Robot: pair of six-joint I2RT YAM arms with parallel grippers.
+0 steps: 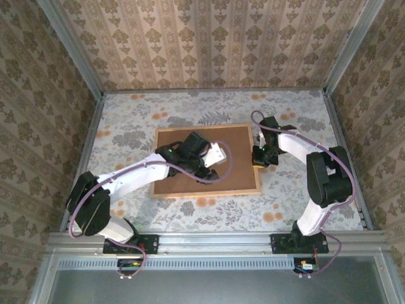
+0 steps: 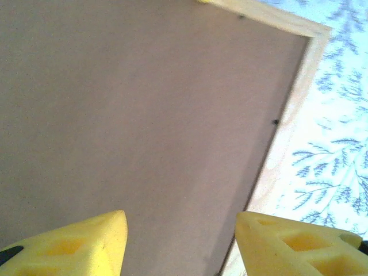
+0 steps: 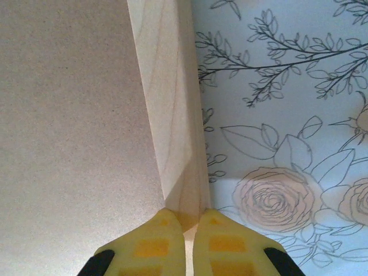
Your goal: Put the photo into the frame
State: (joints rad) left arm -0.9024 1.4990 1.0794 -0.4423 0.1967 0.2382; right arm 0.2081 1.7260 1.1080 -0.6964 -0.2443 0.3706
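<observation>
The frame (image 1: 209,194) lies face down on the table, its brown board (image 1: 237,171) upward inside the thin light wood moulding. My left gripper (image 1: 209,172) hovers over the board's middle, open; in the left wrist view its yellow fingertips (image 2: 98,241) stand wide apart above the bare board (image 2: 144,103), with the moulding (image 2: 287,115) to the right. My right gripper (image 1: 259,157) is at the frame's right edge. In the right wrist view this gripper (image 3: 187,221) is shut on the wood moulding (image 3: 172,115), beside the board (image 3: 69,115). The photo is hidden.
A floral cloth (image 1: 126,126) covers the table around the frame. Patterned walls with metal corner posts (image 1: 95,88) close in the back and both sides. A metal rail (image 1: 215,244) carrying both arm bases runs along the near edge.
</observation>
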